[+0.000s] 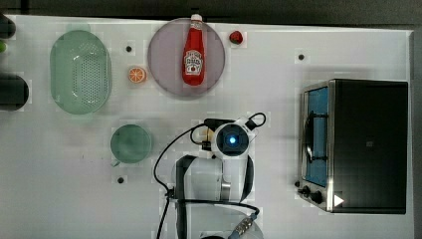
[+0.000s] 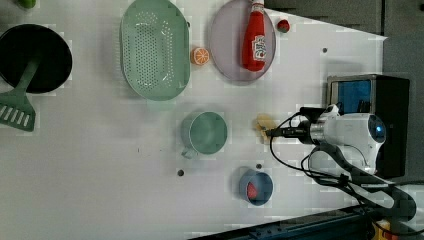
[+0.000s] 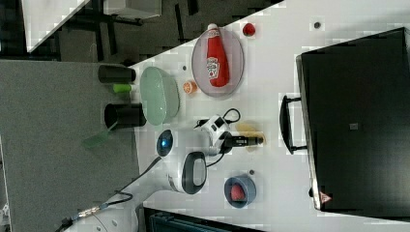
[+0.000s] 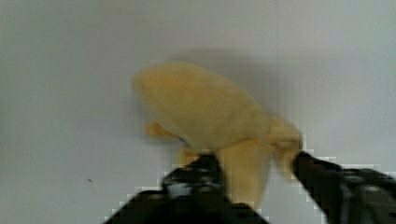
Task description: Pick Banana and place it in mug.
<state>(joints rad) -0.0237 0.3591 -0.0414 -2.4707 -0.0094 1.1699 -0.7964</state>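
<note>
On the white table [image 2: 100, 170], left view:
Banana [image 4: 210, 116]: lay on the bare tabletop, apart from the mug [image 2: 207, 132] on its left in the left view.
Gripper [image 4: 254, 170]: down at the banana; in the wrist view one dark finger [image 4: 198, 175] sat against one side of the lower peel, the other just beside the far side.
Grip: jaws partly closed around the banana; could not tell whether they clamped it.
Mug: upright, pale green.
Blue bowl [image 2: 256, 187]: near the mug, a red piece inside.
Ketchup bottle [image 1: 193, 52]: lay flat on the purple plate [image 1: 164, 55].
Orange slice [image 1: 137, 74]: between colander [image 1: 79, 72] and plate.
Toaster oven [image 1: 368, 144]: at the top view's right.
</note>
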